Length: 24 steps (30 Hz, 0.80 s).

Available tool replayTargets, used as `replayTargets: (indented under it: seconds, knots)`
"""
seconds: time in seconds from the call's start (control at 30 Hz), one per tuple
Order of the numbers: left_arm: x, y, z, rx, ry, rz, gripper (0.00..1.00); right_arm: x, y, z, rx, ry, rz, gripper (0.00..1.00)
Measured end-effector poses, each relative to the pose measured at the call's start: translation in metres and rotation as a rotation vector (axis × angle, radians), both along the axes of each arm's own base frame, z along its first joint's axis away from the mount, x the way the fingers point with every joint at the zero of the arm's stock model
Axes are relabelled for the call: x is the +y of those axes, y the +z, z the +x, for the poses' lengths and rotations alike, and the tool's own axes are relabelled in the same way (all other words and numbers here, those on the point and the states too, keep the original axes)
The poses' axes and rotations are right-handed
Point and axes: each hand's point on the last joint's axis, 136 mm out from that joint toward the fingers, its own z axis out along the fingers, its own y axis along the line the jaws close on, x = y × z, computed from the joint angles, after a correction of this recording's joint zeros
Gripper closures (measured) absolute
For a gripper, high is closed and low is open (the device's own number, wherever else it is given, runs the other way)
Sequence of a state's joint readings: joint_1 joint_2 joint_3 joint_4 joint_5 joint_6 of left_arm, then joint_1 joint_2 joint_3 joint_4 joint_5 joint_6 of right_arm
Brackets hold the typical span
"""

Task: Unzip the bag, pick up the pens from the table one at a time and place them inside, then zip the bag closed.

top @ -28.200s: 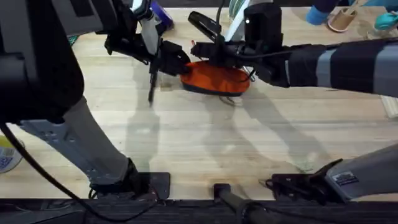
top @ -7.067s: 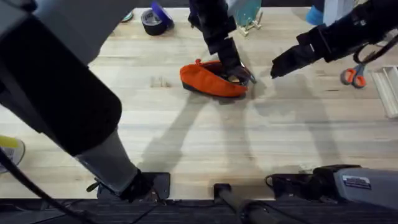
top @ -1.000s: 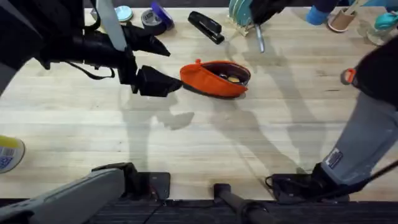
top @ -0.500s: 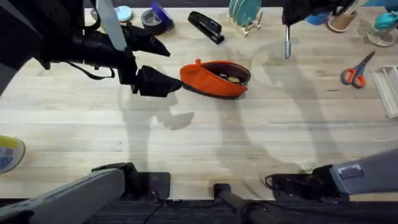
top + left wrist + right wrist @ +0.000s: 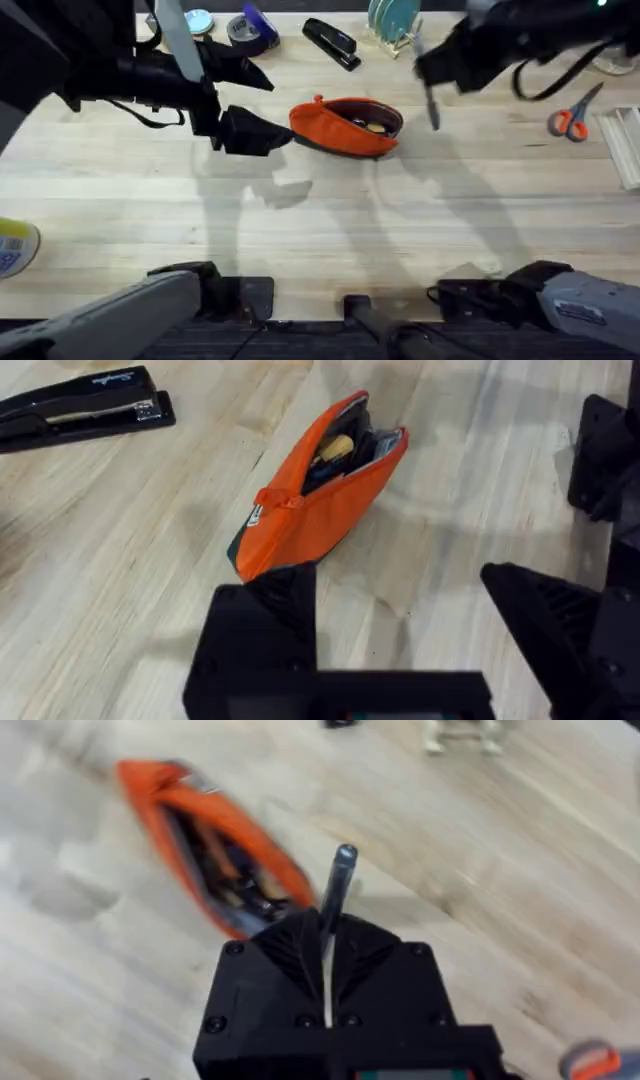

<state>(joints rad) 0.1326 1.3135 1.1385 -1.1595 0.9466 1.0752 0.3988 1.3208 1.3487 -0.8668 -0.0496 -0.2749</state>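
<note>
The right pincer (image 5: 328, 942) clamps a slim silvery-grey pen (image 5: 337, 880), stiff, light, probably slippery; the left pincer (image 5: 400, 595) gapes beside the soft orange pouch (image 5: 318, 500).

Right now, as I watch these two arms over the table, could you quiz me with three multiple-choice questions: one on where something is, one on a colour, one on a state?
1. Where is the black stapler?
A. On the table beyond the bag
B. Inside the bag
C. In the left gripper

2. What colour is the bag?
A. Green
B. Orange
C. White

3. What is the right gripper doing?
A. Hanging open with nothing in it
B. Resting flat on the table
C. Holding a pen

Answers:
1. A, the stapler lies on the table on the far side of the bag.
2. B, its fabric is orange, and its top gapes open in the left wrist view.
3. C, the fingers are closed on a silvery-grey pen held above the table near the bag's open end.
</note>
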Motion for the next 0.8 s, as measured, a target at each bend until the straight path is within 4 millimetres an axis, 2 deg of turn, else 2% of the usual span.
replayTargets:
  seconds: [0.13,0.37,0.53,0.8]
  knots:
    - [0.000,0.000,0.000,0.000,0.000,0.000,0.005,0.023,-0.012,-0.017,0.007,0.132,-0.044,0.972]
    - [0.000,0.000,0.000,0.000,0.000,0.000,0.006,0.044,-0.011,-0.030,-0.017,0.304,-0.049,0.970]
    - [0.000,0.000,0.000,0.000,0.000,0.000,0.005,0.052,-0.013,-0.034,-0.034,0.415,-0.061,0.971]
    - [0.000,0.000,0.001,-0.003,0.000,0.000,0.006,0.057,-0.019,-0.028,-0.094,0.567,-0.135,0.971]
